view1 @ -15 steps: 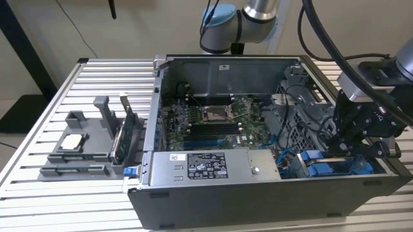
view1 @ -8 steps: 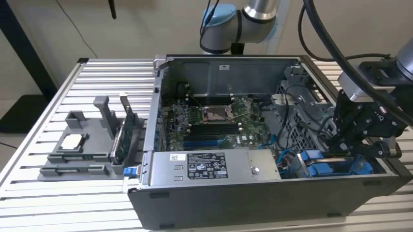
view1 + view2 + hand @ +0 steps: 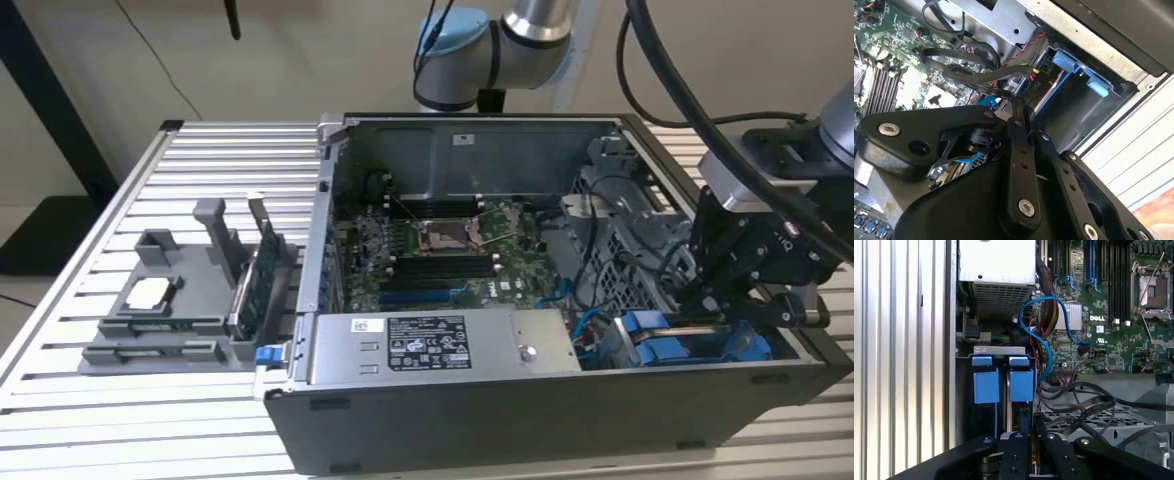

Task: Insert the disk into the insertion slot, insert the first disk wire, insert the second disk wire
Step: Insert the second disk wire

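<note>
Ribbed aluminium table [image 3: 160,160] carries all items. At the exterior view's left stands a grey parts holder [image 3: 167,320] with upright slots; a green circuit card [image 3: 263,275] stands on edge at its right side. Next comes the open computer case [image 3: 534,420], lying with its inside facing up. Within it, the green motherboard [image 3: 441,250] occupies the far middle, and the grey power-supply box [image 3: 434,345] sits along the near wall. A blue cable [image 3: 1046,335] loops between the power-supply box and the motherboard in the first wrist view.

At the near right corner of the case sits the insertion slot [image 3: 1089,107], its dark-grey walls seen in the second wrist view. The disk [image 3: 694,345] is down inside this bay, its blue carrier tabs showing at the end nearest the case wall. Black wires [image 3: 969,75] trail above the bay's inner end.

The gripper [image 3: 714,305] hangs directly over the disk, reaching down into the bay. Its fingers [image 3: 1019,165] stand close together, pressed on a thin dark part; what that part is cannot be told.
</note>
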